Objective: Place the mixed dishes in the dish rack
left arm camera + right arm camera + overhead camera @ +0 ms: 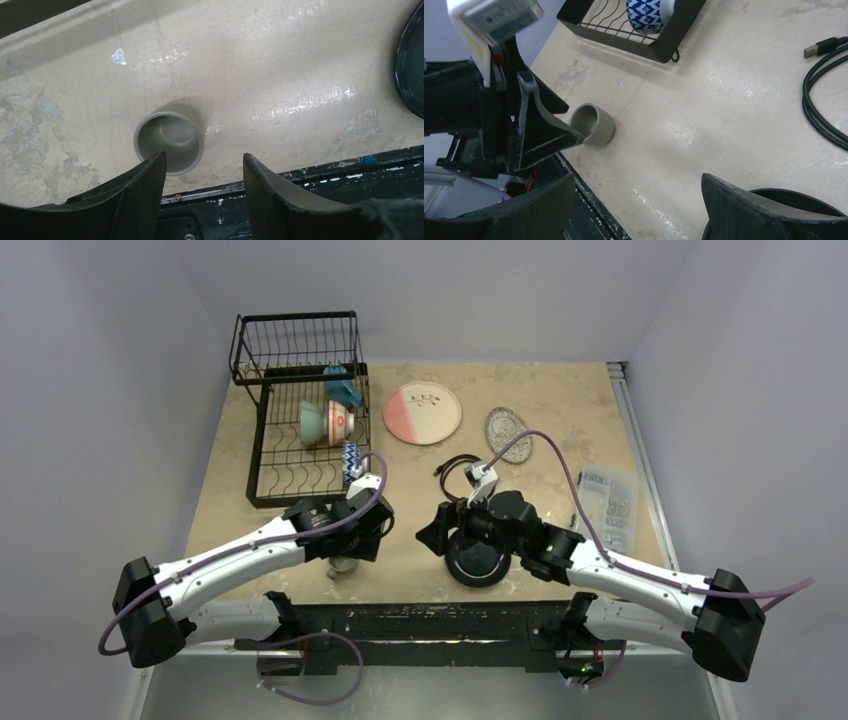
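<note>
The small grey cup (342,566) stands upright near the table's front edge. In the left wrist view the cup (169,142) is just ahead of my left finger. My left gripper (204,156) is open above and beside it, touching nothing. My right gripper (636,177) is open and empty, well above the table, with the black plate (804,196) under its right finger. The black plate (477,562) lies front centre. The dish rack (262,455) holds the mint-green bowl (311,422) and the red-patterned bowl (340,423). The pink-and-white plate (422,412) and the speckled grey plate (508,433) lie behind.
A black coiled cable (460,468) lies behind my right gripper (432,530). A clear plastic box (610,505) sits at the right. A blue-and-white patterned piece (646,14) lies in the rack's near corner. My left gripper (355,545) is close to the black front rail (320,185).
</note>
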Action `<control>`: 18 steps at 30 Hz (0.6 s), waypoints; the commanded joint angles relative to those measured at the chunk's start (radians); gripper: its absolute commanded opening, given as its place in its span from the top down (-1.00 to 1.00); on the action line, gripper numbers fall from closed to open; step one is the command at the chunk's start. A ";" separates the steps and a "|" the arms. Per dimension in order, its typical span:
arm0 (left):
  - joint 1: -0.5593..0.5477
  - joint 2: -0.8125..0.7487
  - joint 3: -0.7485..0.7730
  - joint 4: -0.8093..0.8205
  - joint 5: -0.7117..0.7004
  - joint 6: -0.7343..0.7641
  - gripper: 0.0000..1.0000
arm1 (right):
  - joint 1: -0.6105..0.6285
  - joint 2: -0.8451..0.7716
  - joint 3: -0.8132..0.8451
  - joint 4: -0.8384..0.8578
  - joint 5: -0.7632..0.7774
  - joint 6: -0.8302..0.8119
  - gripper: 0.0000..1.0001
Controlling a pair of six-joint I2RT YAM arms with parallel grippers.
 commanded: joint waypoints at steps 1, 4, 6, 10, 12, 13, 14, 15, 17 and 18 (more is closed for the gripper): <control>-0.003 -0.127 -0.027 -0.035 -0.094 -0.089 -0.20 | -0.004 -0.008 -0.057 0.105 -0.041 0.056 -0.98; -0.002 -0.268 -0.028 -0.074 -0.092 -0.121 -0.30 | -0.004 0.077 -0.056 0.150 -0.070 0.121 -0.98; -0.002 -0.365 -0.003 -0.111 -0.099 -0.132 -0.31 | 0.028 0.179 -0.016 0.145 -0.033 0.161 -0.98; -0.002 -0.548 0.056 -0.187 -0.140 -0.146 -0.41 | 0.215 0.371 0.221 -0.001 0.212 0.183 -0.98; -0.003 -0.621 0.096 -0.226 -0.157 -0.140 -0.45 | 0.263 0.465 0.328 -0.119 0.313 0.273 -0.95; -0.002 -0.655 0.119 -0.242 -0.163 -0.135 -0.47 | 0.269 0.506 0.357 -0.135 0.334 0.303 -0.91; -0.002 -0.682 0.139 -0.253 -0.167 -0.132 -0.50 | 0.271 0.542 0.385 -0.140 0.342 0.320 -0.87; -0.002 -0.719 0.154 -0.256 -0.159 -0.126 -0.52 | 0.272 0.577 0.416 -0.154 0.350 0.329 -0.86; -0.002 -0.762 0.171 -0.249 -0.136 -0.105 -0.53 | 0.280 0.650 0.481 -0.178 0.366 0.330 -0.82; -0.003 -0.778 0.172 -0.251 -0.124 -0.100 -0.53 | 0.283 0.681 0.510 -0.182 0.371 0.323 -0.78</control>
